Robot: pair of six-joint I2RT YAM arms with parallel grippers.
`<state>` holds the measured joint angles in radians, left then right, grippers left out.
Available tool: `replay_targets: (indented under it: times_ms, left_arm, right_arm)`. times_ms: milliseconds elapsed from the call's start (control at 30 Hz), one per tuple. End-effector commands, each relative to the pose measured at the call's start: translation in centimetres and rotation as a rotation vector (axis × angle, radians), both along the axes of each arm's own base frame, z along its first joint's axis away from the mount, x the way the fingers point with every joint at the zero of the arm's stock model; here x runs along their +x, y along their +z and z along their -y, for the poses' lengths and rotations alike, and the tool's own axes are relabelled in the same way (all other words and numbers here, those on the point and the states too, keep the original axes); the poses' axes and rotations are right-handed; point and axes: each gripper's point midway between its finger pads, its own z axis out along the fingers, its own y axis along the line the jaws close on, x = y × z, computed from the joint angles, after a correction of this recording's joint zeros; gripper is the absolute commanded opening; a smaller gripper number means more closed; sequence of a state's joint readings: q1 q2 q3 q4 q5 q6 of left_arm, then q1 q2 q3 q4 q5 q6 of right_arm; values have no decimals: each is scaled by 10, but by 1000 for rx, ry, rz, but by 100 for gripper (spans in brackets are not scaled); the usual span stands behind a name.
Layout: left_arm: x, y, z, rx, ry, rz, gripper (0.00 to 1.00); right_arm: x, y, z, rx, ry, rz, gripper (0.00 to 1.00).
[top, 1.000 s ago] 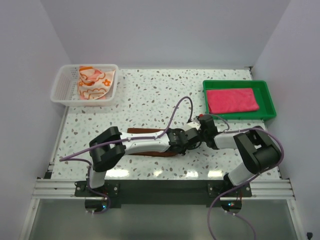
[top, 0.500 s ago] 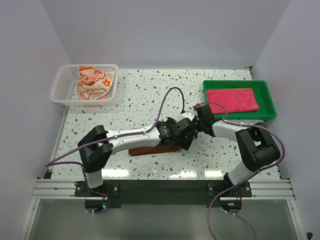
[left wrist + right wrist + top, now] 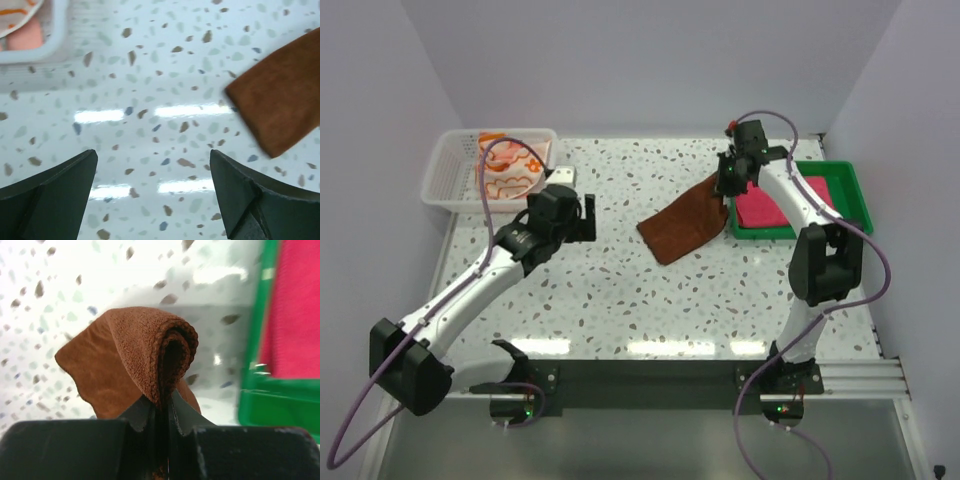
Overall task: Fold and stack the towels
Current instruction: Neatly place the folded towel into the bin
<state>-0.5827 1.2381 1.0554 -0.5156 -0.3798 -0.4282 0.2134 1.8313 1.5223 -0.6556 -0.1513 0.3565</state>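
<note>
Lifted brown towel (image 3: 685,222) now hangs beside green tray (image 3: 861,212).

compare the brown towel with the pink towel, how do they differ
Hold: the brown towel is pinched by the right gripper; nothing grips the pink towel.
Pose: the brown towel hangs slanted over the table; the pink towel lies flat in the green tray.
Both are soft cloths.
</note>
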Motion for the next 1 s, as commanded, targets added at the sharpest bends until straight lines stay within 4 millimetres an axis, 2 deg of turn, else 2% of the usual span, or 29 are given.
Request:
replay_targets:
  times_ms: [0,33,67,200,267,367,467,633,667,700,967]
  left_arm:
    - [-9,2,-47,89,59,48,100]
    - [-12,-8,-56,107,79,41,100]
    - [-9,-7,-62,117,108,72,100]
    - [-14,-28,-78,169,160,68,100]
    - [-14,-30,-82,179,174,77,100]
    - [-16,-28,-90,200,206,89,100]
    - [-19,-30,-93,208,218,91,100]
    - [-19,-30,-95,213,227,93,100]
    - [-19,-31,-95,218,228,91,100]
    - [-19,-31,-96,220,230,90,100]
    - [-19,-36,-97,235,236,77,100]
  right_arm:
    - [4,20,58,-285,4,-33,0]
    - [8,25,68,-324,6,-30,0]
    - [17,39,79,-345,-17,0,0]
    - [29,55,128,-520,-60,16,0]
    - [33,63,149,-567,-81,21,0]
    - [37,65,179,-670,-80,18,0]
    - [43,61,201,-722,-80,12,0]
    - [56,56,210,-766,-47,30,0]
    - [56,52,223,-772,-63,15,0]
    - [58,53,227,-784,-63,19,0]
    - [62,44,243,-817,-93,3,0]
